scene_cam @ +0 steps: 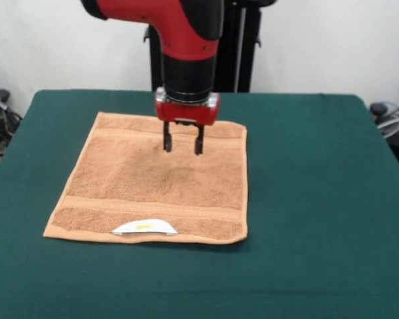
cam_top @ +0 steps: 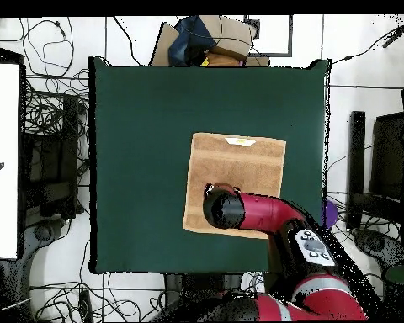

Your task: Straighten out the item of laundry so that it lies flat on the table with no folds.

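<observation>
The item of laundry (scene_cam: 156, 183), a tan terry towel with woven border bands, lies spread out on the dark green table (scene_cam: 319, 199). Its white label (scene_cam: 144, 227) with a yellow mark shows at the near edge. From above, the towel (cam_top: 239, 164) looks like a flat rectangle, its label (cam_top: 241, 142) at the edge away from the arm. My gripper (scene_cam: 183, 147) hangs over the towel's far half, open, with nothing between its two dark fingers. The tips are slightly above the cloth. Seen from overhead, the arm's wrist (cam_top: 225, 209) hides the gripper and part of the towel.
Green table surface (cam_top: 138, 151) extends widely on all sides of the towel. Cables and equipment (scene_cam: 0, 116) lie off the table at the left and right edges. A cardboard box (cam_top: 214, 38) sits beyond the table in the overhead view.
</observation>
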You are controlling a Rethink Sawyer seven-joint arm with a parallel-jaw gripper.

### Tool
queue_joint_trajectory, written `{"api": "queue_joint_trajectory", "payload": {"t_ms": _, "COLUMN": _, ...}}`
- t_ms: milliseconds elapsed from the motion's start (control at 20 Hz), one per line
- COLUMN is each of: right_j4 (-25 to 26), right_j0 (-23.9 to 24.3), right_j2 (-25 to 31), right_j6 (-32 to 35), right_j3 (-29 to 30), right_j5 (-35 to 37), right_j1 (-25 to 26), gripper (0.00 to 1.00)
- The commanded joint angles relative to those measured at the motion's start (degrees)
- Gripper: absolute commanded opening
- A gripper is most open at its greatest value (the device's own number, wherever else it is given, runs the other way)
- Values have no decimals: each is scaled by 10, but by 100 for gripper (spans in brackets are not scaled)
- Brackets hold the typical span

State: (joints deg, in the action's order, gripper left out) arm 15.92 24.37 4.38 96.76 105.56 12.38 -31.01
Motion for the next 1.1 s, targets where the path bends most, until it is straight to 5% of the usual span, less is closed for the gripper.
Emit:
{"api": "queue_joint_trajectory", "payload": {"t_ms": 50, "right_j4": 31, "right_j0": -33, "right_j2": -11, "right_j6": 47, "right_j3": -17, "right_j5": 3, "right_j1": 24, "gripper": 100}}
{"api": "queue_joint_trajectory", "payload": {"t_ms": 700, "right_j4": 21, "right_j0": -58, "right_j2": -30, "right_j6": 52, "right_j3": -28, "right_j5": 19, "right_j1": 62, "gripper": 100}}
{"api": "queue_joint_trajectory", "payload": {"t_ms": 750, "right_j4": 19, "right_j0": -57, "right_j2": -29, "right_j6": 50, "right_j3": -26, "right_j5": 22, "right_j1": 61, "gripper": 0}}
{"api": "queue_joint_trajectory", "payload": {"t_ms": 1100, "right_j4": 17, "right_j0": -59, "right_j2": -29, "right_j6": 36, "right_j3": -37, "right_j5": 52, "right_j1": 62, "gripper": 0}}
